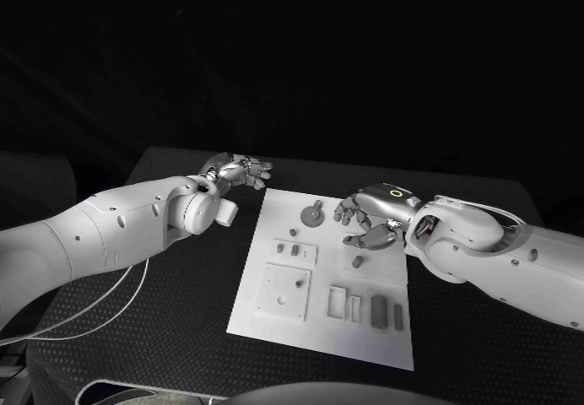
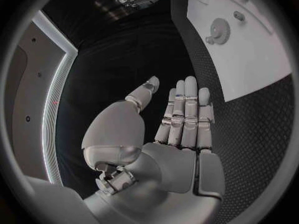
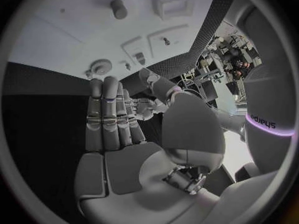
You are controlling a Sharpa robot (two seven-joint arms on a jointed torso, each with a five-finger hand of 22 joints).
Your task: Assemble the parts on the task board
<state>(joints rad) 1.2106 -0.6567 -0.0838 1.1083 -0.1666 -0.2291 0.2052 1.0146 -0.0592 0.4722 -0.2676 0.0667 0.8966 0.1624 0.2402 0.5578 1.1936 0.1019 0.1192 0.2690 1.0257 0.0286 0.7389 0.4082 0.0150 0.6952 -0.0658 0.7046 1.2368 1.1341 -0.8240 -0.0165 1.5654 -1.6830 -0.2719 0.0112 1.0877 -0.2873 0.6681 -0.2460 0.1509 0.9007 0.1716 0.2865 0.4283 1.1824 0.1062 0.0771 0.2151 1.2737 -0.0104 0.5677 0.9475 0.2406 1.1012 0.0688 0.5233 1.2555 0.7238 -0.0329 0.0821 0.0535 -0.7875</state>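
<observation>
While both wrist views show flat empty palms, left hand (image 2: 181, 129) and right hand (image 3: 115, 129) fingers together, head view shows task board (image 1: 365, 333)

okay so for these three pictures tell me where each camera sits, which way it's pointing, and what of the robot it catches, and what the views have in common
Head view: on the robot's head, looking down at the black table and the task board; both white arms come in, left hand beyond the board's far left corner, right hand over its far right part.
Left wrist view: behind the left hand, facing along its open palm toward the board's gear.
Right wrist view: behind the right hand, facing the board.
Shared: all three show the board and its gear.
</observation>
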